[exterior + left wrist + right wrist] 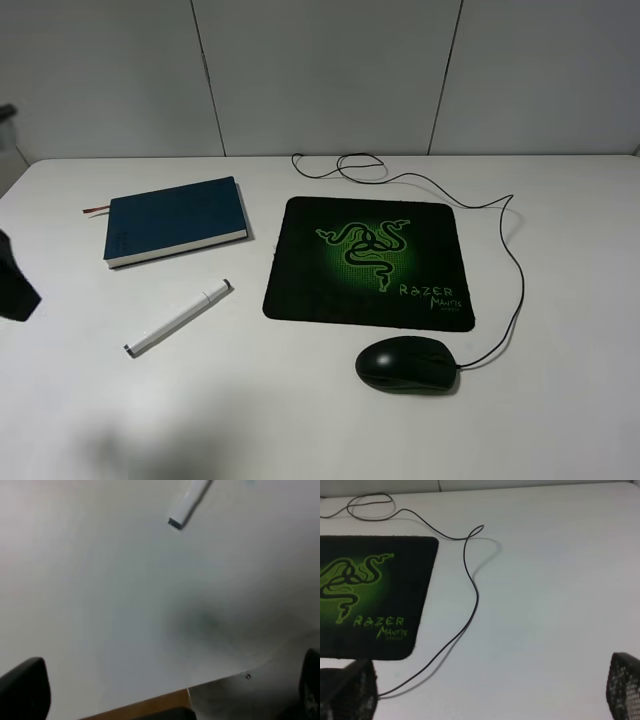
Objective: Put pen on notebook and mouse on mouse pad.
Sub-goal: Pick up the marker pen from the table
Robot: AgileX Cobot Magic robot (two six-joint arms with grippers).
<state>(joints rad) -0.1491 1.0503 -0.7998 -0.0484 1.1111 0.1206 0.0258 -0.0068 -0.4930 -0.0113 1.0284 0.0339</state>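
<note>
The white pen (180, 318) lies slanted on the table, in front of the dark teal notebook (175, 220). To the right lies the black mouse pad (370, 262) with its green logo, and the black mouse (407, 364) rests on the table just in front of it. The cable (515, 270) loops round the pad's right side. In the left wrist view my left gripper (165, 685) is open above bare table, with the pen's end (187, 502) well ahead of it. My right gripper (487, 690) is open high above the table. The right wrist view shows part of the mouse.
A dark part of the left arm (15, 288) shows at the table's left edge. The left wrist view shows the table's edge with a wooden strip (150, 707) below it. Grey wall panels (320, 70) stand behind the table.
</note>
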